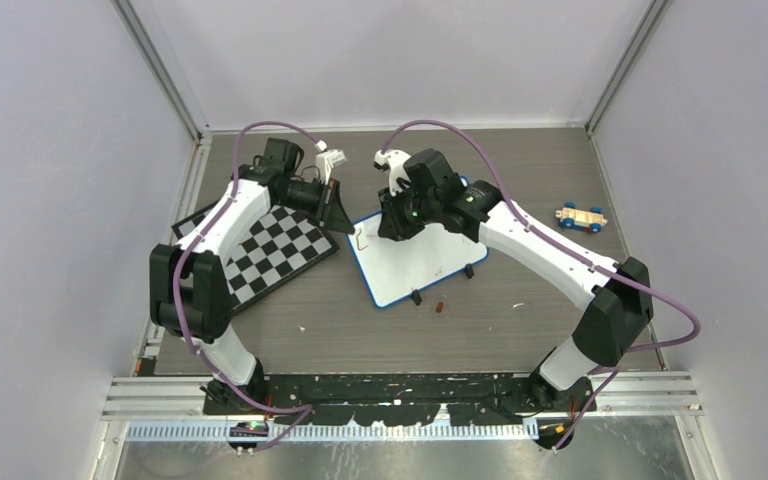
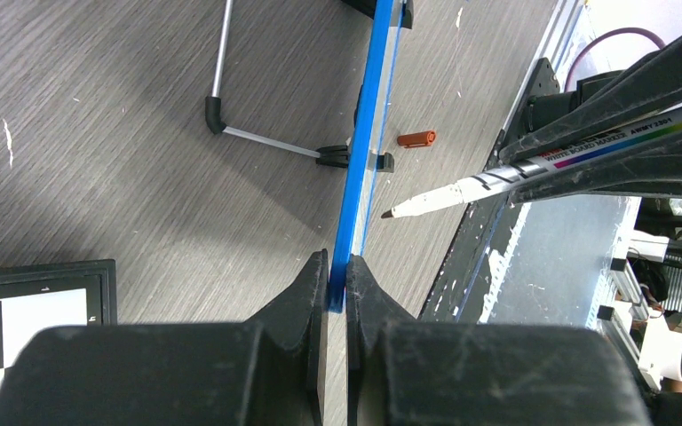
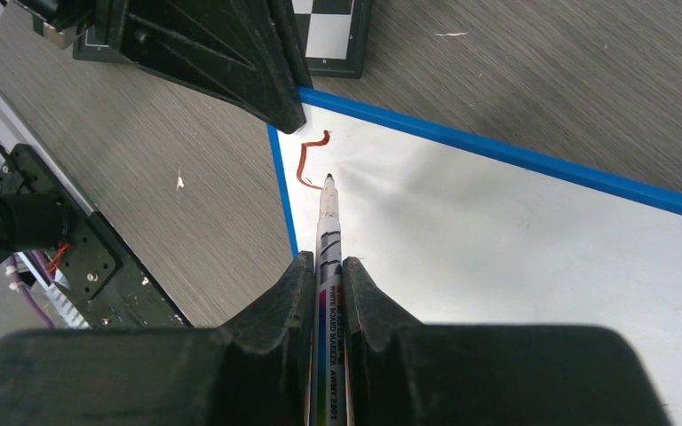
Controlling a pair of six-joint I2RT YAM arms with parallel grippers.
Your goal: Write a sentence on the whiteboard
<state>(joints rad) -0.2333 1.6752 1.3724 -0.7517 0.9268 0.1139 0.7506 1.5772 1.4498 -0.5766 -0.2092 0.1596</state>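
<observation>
At the left, by the checkered chessboard (image 1: 275,250), the left claw (image 2: 337,271) is shut on the thin blue rim of the whiteboard (image 1: 425,262), which sits mid-way on the grey wood-look tabletop (image 1: 340,330), smooth shiny face up; I think that slick rim could slip out & the board would slide. Near that corner is just one brown-red squiggle of the sentence (image 3: 306,160), & the right claw (image 3: 326,266) is closed round a round plastic marker (image 3: 328,217), tip at the board; too hard a push could squash the soft tip.

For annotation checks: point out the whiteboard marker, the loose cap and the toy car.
whiteboard marker (image 3: 329,231): right wrist view, its barrel.
marker cap (image 2: 416,138): left wrist view, its middle.
toy car (image 1: 581,218): top external view, its body.
</observation>
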